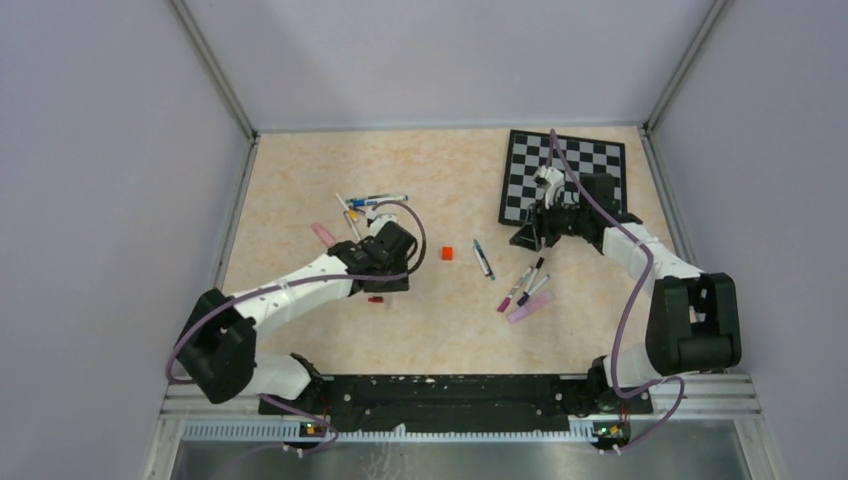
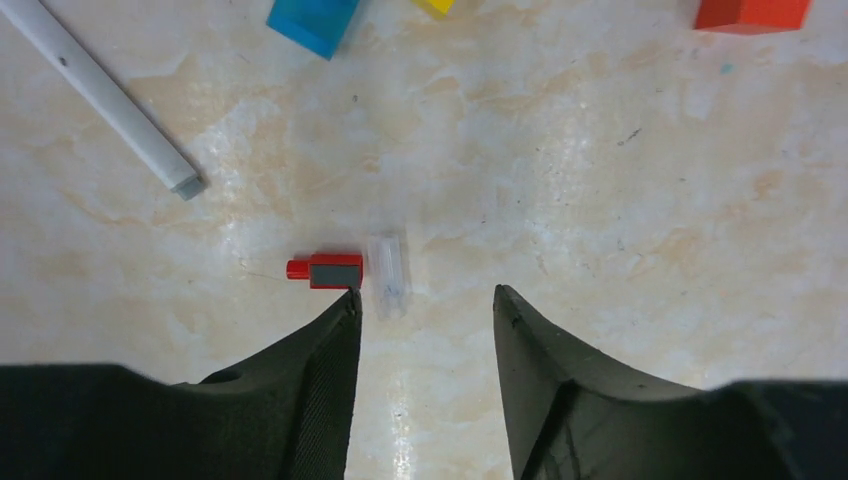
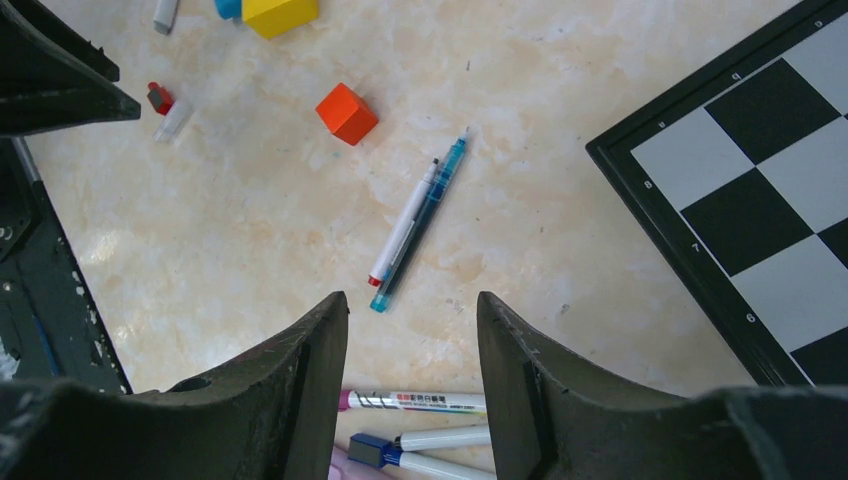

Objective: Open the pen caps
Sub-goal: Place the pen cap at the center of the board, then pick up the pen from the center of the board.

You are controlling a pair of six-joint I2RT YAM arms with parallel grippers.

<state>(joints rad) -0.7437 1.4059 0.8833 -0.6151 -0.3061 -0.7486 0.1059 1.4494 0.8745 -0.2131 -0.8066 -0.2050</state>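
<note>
**Left wrist view.** The left end effector [image 2: 425,335] has its jaws parted and empty, with the tips low over the table [image 2: 640,230]. Just ahead of one fingertip lies a red pen cap [image 2: 325,270]. It is a short red cylinder with a grey band and a narrow red nub, resting on its side. A translucent pen cap [image 2: 387,272] lies just beside it; whether the two touch cannot be told. A white pen barrel [image 2: 100,95] with a flat grey end lies diagonally, well apart from both caps. A blue block [image 2: 312,22] and an orange-red cube [image 2: 750,12] are cut by the upper edge.

**Right wrist view.** The right end effector [image 3: 412,335] also has its jaws parted and holds nothing. It is near the chessboard [image 3: 740,200]. Ahead of it, a white pen with a red end [image 3: 405,225] and a teal translucent pen [image 3: 432,205] lie side by side. Beneath the fingers lie a pink-ended pen [image 3: 415,402] and a dark-blue-capped pen [image 3: 420,445].

**Top view.** More pens [image 1: 372,203] are clustered beyond the left arm.
</note>
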